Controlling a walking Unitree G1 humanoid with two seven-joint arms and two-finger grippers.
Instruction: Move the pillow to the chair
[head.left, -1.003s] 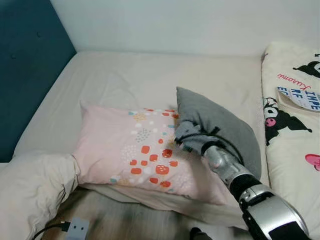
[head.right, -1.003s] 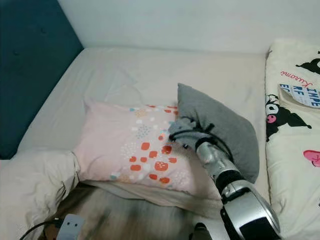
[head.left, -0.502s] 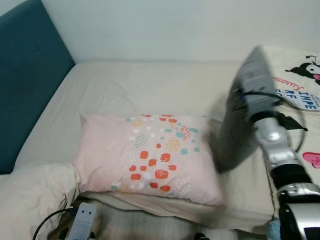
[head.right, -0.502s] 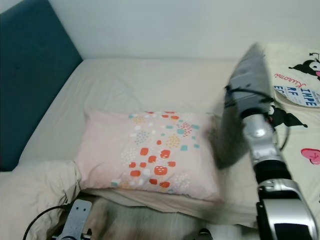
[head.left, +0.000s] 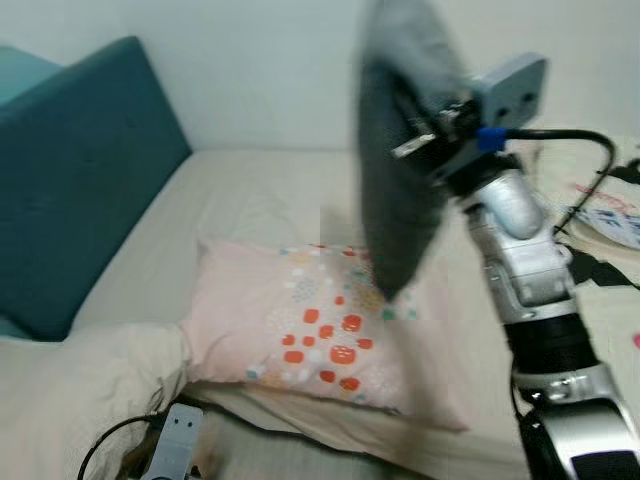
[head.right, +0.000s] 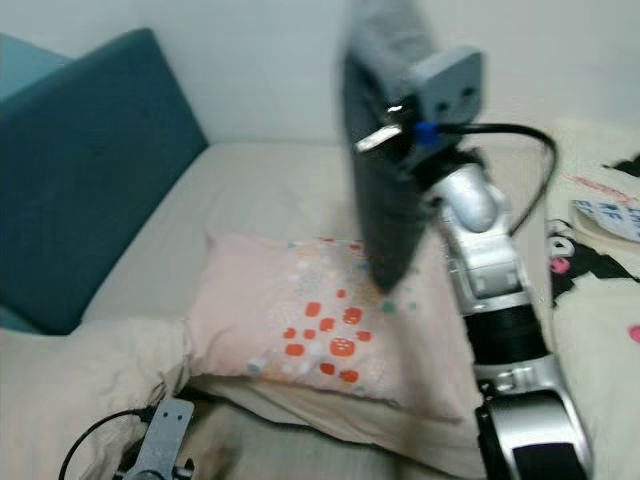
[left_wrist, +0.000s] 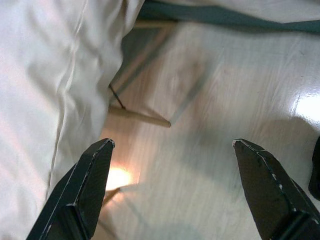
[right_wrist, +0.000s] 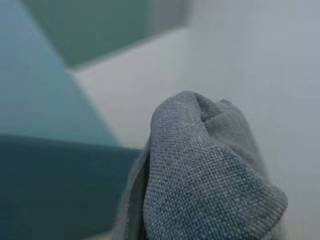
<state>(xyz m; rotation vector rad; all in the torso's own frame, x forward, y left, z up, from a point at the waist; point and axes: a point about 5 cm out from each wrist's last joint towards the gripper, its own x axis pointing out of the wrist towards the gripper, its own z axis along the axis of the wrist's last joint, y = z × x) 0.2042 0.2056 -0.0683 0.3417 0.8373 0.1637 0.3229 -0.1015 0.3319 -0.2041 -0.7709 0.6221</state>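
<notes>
A grey pillow (head.left: 395, 160) hangs in the air above the bed, held up by my right gripper (head.left: 432, 128), which is shut on its side. The right wrist view shows bunched grey pillow fabric (right_wrist: 210, 180) right in front of the camera. A pink pillow (head.left: 320, 335) with red and teal dots lies flat on the bed below it. My left gripper (left_wrist: 172, 150) hangs open over the wooden floor beside the bed, with nothing between its fingers.
The bed has a cream sheet (head.left: 250, 200) and a teal headboard (head.left: 80, 180) on the left. A cream duvet (head.left: 70, 390) is bunched at the front left. A cartoon-print blanket (head.left: 610, 220) lies at the right. A cable and a grey part of my left gripper show near the front.
My right arm has lifted the grey pillow from beside the pink pillow high into the air. The camera has shifted, showing more of the headboard.
</notes>
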